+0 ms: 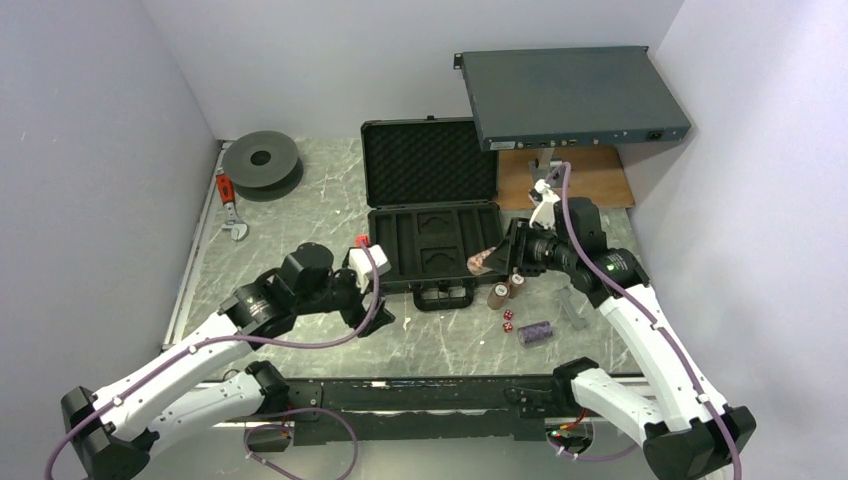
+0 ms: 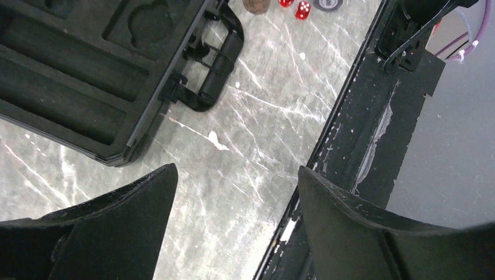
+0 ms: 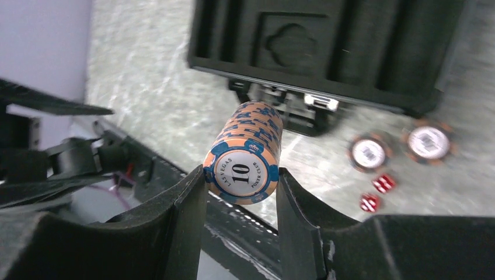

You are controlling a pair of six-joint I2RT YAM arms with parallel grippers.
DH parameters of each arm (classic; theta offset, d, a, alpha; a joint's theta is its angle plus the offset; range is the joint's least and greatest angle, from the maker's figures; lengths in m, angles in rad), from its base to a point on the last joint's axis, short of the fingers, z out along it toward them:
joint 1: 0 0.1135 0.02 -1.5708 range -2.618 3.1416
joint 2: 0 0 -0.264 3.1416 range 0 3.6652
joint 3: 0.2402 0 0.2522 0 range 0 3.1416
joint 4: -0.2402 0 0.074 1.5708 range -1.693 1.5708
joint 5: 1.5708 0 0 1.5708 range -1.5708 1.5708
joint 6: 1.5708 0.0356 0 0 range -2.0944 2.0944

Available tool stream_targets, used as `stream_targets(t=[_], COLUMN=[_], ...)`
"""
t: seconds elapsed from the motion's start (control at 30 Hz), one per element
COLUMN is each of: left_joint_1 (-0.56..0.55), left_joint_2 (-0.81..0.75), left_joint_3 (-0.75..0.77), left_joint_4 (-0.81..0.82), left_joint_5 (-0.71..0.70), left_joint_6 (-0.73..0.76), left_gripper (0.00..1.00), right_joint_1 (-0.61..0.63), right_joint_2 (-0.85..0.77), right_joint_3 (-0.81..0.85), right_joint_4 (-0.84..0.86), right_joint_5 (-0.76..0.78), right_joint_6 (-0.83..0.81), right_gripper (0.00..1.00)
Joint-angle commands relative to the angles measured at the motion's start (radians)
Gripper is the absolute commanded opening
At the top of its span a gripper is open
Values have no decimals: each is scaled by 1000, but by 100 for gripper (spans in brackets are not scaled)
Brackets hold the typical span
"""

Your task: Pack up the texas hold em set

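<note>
The texas hold em set's black briefcase (image 1: 395,245) lies open mid-table, egg-crate foam lid (image 1: 430,160) raised behind the slotted tray, handle (image 1: 445,295) toward me. My right gripper (image 1: 490,262) hovers by the tray's right front corner, shut on an orange-and-blue chip stack (image 3: 248,151) held sideways between both fingers (image 3: 187,204). Two brown stacks (image 1: 498,295) stand on the table, with red dice (image 1: 507,320) and a purple stack (image 1: 535,332) lying nearby. My left gripper (image 1: 375,320) hangs open and empty over bare table (image 2: 236,181), off the case's (image 2: 70,76) front left corner.
A large grey rack box (image 1: 570,95) overhangs a wooden board (image 1: 575,175) at the back right. A dark round spool (image 1: 262,158) and a red-handled tool (image 1: 228,195) lie at the back left. A black rail (image 1: 420,395) runs along the near edge.
</note>
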Motion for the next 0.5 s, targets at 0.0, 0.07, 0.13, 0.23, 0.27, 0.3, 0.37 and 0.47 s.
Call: stream_targets(t=[0.0,0.07,0.13,0.23,0.27,0.3,0.37,0.47], left_joint_1=[-6,-6,-6,-6,-6,-6,-5,-6], left_joint_2=[-55,-76,-98,-128,-140,-154,-170,-164], left_joint_3=[-18,-41,-78,-113,-114,-111,-98,-73], left_joint_4=[83,122,171,226,237,246,249,229], left_joint_5=[-6,25,60,109,111,107,93,77], left_joint_6=[77,120,156,209,226,242,283,351], left_gripper=[82,79,79,79,79,80,81,82], right_joint_1=[19,43,86,179,207,233,266,289], right_joint_2=[17,39,71,131,141,149,164,190], right_joint_3=[27,15,21,88,108,124,139,148], right_joint_4=[270,362,417,417,410,405,402,401], right_joint_5=[-289,-359,-403,-396,-381,-367,-352,-343], right_joint_6=[-19,-1,8,-31,-51,-71,-98,-113], right_gripper=[0,0,0,0,0,0,0,0])
